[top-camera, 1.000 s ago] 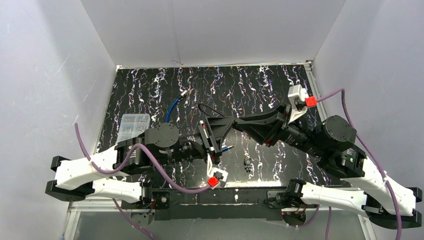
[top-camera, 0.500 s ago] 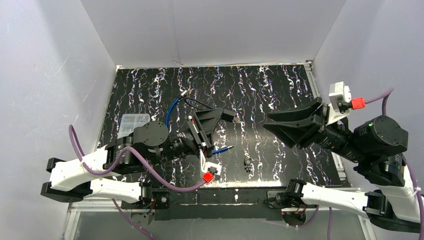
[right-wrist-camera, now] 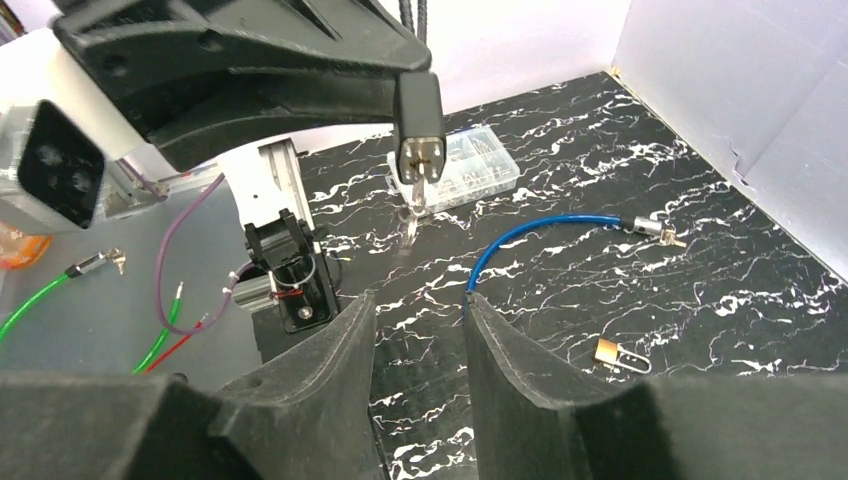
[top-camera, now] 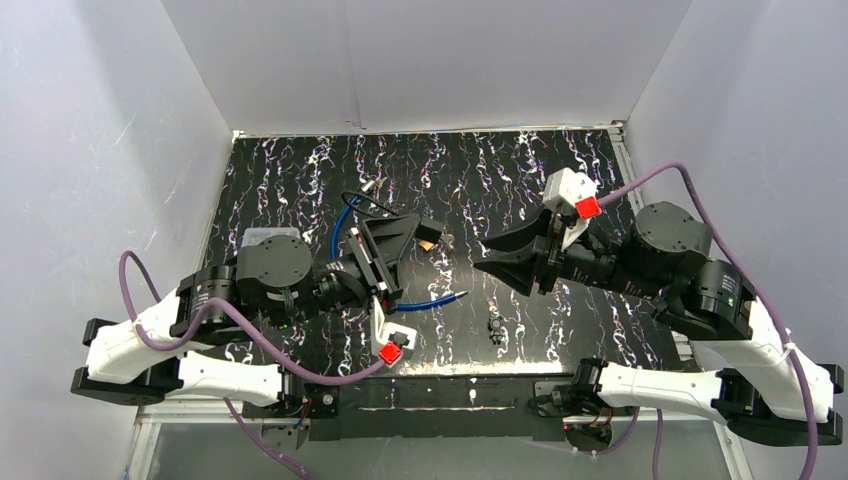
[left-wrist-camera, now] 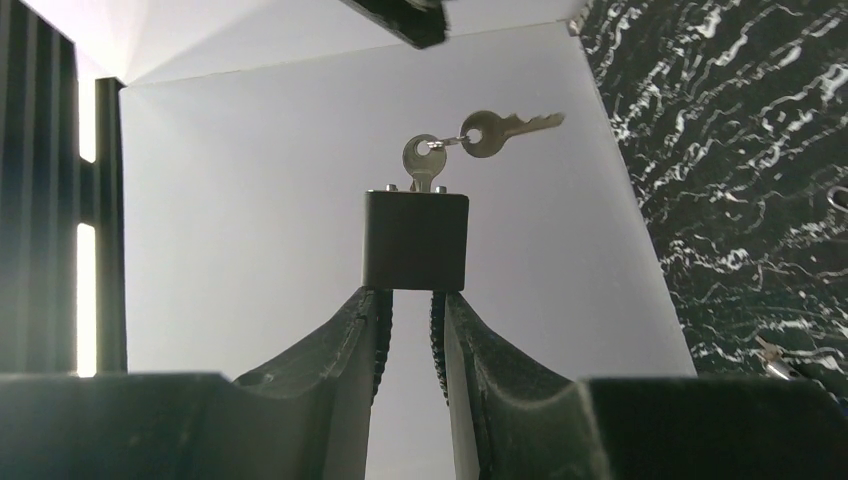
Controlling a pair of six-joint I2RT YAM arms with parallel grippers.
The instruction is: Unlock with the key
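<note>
My left gripper [top-camera: 418,228] is shut on a black padlock [left-wrist-camera: 415,240] and holds it up above the table, its long cable shackle looping out behind the fingers. A key [left-wrist-camera: 421,165] sits in the lock's keyhole, and a second key [left-wrist-camera: 500,128] hangs from it on a ring. In the right wrist view the padlock [right-wrist-camera: 420,110] shows its brass face with the keys [right-wrist-camera: 412,215] dangling below. My right gripper [top-camera: 482,263] is open and empty, a short way right of the lock and pointing at it; it also shows in the right wrist view [right-wrist-camera: 420,297].
A blue cable [right-wrist-camera: 540,235] with a silver plug lies on the black marbled table [top-camera: 520,180]. A clear plastic box [top-camera: 270,243] sits at the left. A small brass padlock [right-wrist-camera: 620,353] lies on the table. A small dark object [top-camera: 494,325] lies near the front edge.
The grippers were together a second ago. My right arm swung away to the right, then came back toward the middle. My left gripper drew back left with the padlock.
</note>
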